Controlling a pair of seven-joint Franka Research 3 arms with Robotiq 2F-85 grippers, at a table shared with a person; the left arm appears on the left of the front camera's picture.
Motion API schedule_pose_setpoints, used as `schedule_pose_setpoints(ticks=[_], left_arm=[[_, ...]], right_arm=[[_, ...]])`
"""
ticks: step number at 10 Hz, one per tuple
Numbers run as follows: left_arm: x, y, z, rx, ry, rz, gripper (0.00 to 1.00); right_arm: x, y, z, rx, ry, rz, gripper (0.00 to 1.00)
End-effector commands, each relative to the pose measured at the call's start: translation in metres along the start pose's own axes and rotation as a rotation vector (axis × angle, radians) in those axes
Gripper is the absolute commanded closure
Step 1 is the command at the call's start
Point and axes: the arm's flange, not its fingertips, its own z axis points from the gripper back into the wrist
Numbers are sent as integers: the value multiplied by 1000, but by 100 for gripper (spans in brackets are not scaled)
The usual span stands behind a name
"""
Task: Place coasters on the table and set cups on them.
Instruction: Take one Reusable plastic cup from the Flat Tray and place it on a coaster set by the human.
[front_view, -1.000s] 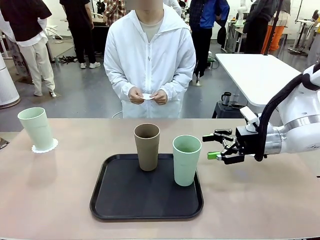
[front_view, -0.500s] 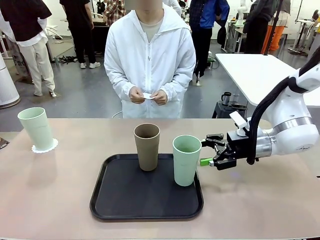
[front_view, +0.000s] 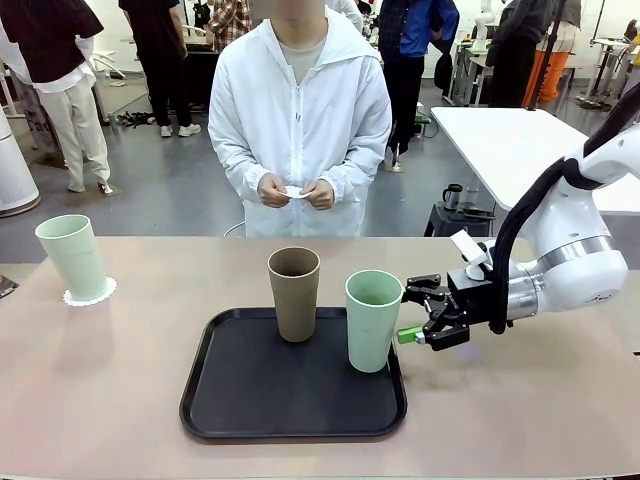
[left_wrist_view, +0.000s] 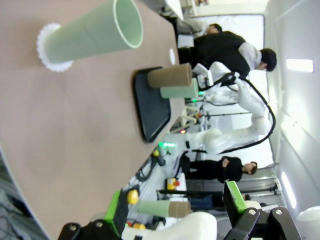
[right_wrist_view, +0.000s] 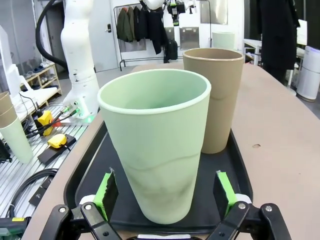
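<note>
The mint cup (right_wrist_view: 157, 145) stands upright on the black tray (right_wrist_view: 92, 162), between the right fingers (right_wrist_view: 106, 192). These are spread wide on either side of its lower wall and look clear of it, probably lined up for a side grasp. The brown cup (right_wrist_view: 214, 100) stands just beyond them. The left fingers (left_wrist_view: 117, 210) hang released and empty, well apart from the other mint cup (left_wrist_view: 90, 35) on its coaster (left_wrist_view: 52, 50). No writing is legible.

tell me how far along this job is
Done: one pale mint green tumbler stands on a lacy white paper coaster, far left. In hand: the right tool, open, flanks the second mint tumbler on the black tray. Left: it and the brown tumbler need coasters; the person holds what looks like one.
</note>
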Motion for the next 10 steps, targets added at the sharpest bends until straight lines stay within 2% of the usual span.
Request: schedule_pose_setpoints(ticks=[1,10], left_arm=[[-1,-1,1,3,0,4,0],[-1,-1,1,3,0,4,0]], right_arm=[[-6,-4,-8,19,23,25,0],[-9,-18,-42,58,39,34,0]])
